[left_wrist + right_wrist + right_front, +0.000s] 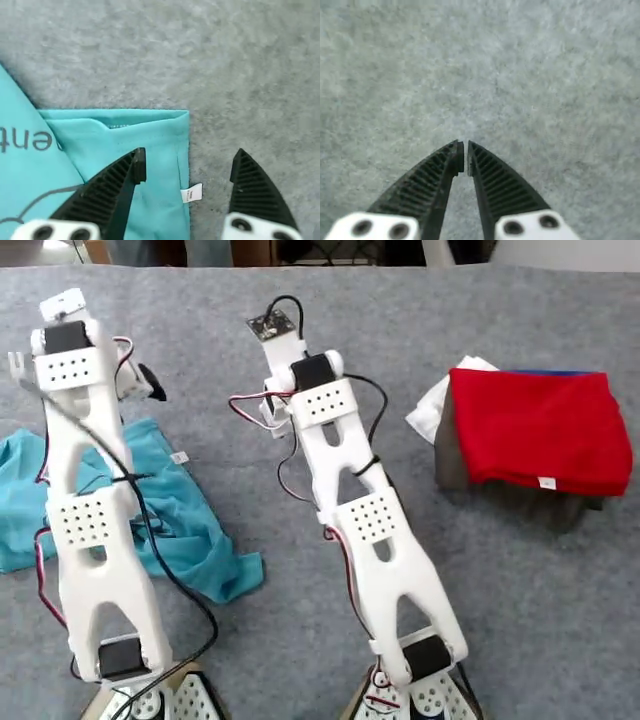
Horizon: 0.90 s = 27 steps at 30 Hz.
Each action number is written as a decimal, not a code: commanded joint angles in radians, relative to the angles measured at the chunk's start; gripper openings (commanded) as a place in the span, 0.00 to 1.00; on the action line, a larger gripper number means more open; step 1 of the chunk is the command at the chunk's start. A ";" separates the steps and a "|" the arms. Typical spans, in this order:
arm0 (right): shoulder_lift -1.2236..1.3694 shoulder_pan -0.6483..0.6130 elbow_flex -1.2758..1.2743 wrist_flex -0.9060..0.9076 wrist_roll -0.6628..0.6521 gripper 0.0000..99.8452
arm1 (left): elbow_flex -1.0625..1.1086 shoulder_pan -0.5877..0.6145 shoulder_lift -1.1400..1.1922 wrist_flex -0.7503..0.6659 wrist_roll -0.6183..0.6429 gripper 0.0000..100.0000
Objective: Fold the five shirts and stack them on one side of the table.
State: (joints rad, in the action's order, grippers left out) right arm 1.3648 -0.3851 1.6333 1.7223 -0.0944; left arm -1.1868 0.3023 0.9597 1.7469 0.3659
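Teal cotton shirt (185, 515) on grey felt surface (480, 580).
Left claw (190, 162) wide over its hem; right claw (465, 152) pinched together, empty; red-topped folded stack (540, 430) well apart.

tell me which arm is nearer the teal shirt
Left. The left arm holds its open jaws right over the teal shirt, at its corner edge. The right arm has its shut jaws over bare grey table, off to the shirt's side.

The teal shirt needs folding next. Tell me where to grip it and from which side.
Best grip the teal shirt at its straight edge by the white tag, coming from above: that edge lies flat and the open left gripper straddles it.
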 commanded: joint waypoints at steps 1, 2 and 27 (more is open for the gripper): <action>-0.022 0.029 0.039 -0.018 -0.009 0.02 | -0.053 -0.015 0.021 0.002 0.091 0.28; -0.022 0.037 0.039 -0.018 -0.009 0.02 | -0.062 -0.012 0.038 -0.008 0.110 0.28; -0.016 0.038 0.039 -0.020 -0.009 0.02 | 0.107 -0.041 0.066 -0.222 0.245 0.25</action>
State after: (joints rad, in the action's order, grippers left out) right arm 1.3648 -0.3529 1.6333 1.7162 -0.0944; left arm -1.0856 0.2685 1.0349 1.5367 0.6084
